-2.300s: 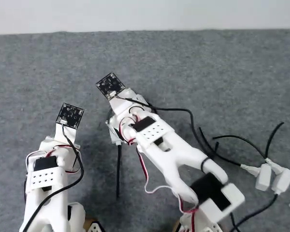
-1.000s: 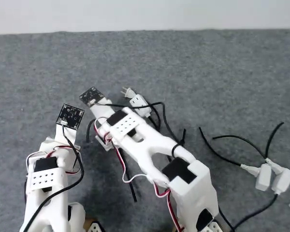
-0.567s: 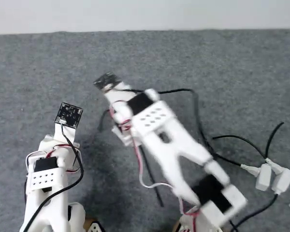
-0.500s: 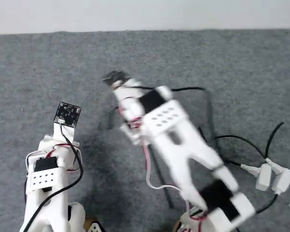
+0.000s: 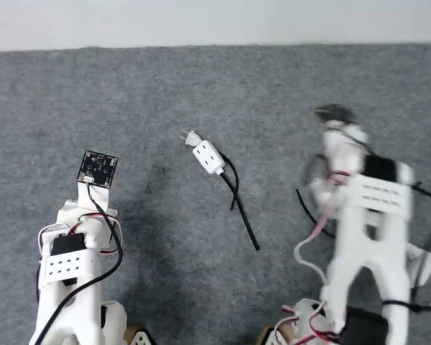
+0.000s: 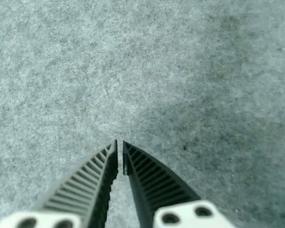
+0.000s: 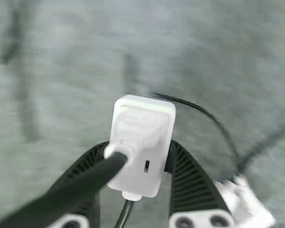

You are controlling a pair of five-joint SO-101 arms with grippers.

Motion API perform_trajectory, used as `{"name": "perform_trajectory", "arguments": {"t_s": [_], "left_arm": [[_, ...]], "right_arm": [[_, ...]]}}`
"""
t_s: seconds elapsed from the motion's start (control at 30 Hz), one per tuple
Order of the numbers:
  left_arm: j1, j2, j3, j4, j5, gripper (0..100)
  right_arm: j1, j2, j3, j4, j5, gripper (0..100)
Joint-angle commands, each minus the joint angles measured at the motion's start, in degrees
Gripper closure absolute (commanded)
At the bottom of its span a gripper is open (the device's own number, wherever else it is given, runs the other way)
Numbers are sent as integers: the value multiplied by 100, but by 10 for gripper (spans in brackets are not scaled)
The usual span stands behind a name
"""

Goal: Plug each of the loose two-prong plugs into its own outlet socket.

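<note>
High view: the loose plug (image 5: pixel 207 157) lies flat on the grey mat (image 5: pixel 273 86), with its black cord (image 5: pixel 238 208) running off behind it. The left arm (image 5: pixel 75 251) sits well apart on one side of the plug, the right arm (image 5: pixel 366 215) on the other.

Left wrist: the left gripper (image 6: pixel 119 144) is pinched to a sliver over the mat.

Right wrist: the right gripper (image 7: pixel 138 148) is clamped on a white socket block (image 7: pixel 142 126).

Plug (image 5: pixel 207 157) midway on table (image 5: pixel 273 86), cord (image 5: pixel 246 223) trailing toward near edge — outlet socket (image 7: pixel 142 128) within right gripper (image 7: pixel 140 147)
</note>
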Motion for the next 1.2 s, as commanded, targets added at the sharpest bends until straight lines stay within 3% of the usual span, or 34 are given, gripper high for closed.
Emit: {"name": "perform_trajectory", "arguments": {"t_s": [0.0,0.13,0.37,0.57,0.67,0.77,0.9,1.03,1.17], "left_arm": [[-185,-53,-48,-167,44,985],[-202,-62,-57,-167,44,985],[-220,-79,-31,-141,53,985],[-220,-88,-31,-141,44,985],[-220,-79,-31,-141,35,985],[-220,-79,-31,-141,35,985],[-229,-79,-31,-141,35,985],[-229,-79,-31,-141,35,985],[-229,-70,-31,-158,53,985]], "right_arm": [[875,-84,229,-822,721,990],[1138,611,62,-884,862,977],[1314,1578,-1196,549,466,760],[1130,1648,-2514,1903,79,866],[840,1648,-3226,2703,-149,842],[48,1640,-3587,2967,-765,833],[-1543,1701,-3587,2563,-1547,917],[-2985,1710,-3473,1763,-1741,952],[-3864,1815,-3147,602,-1732,892]]}}
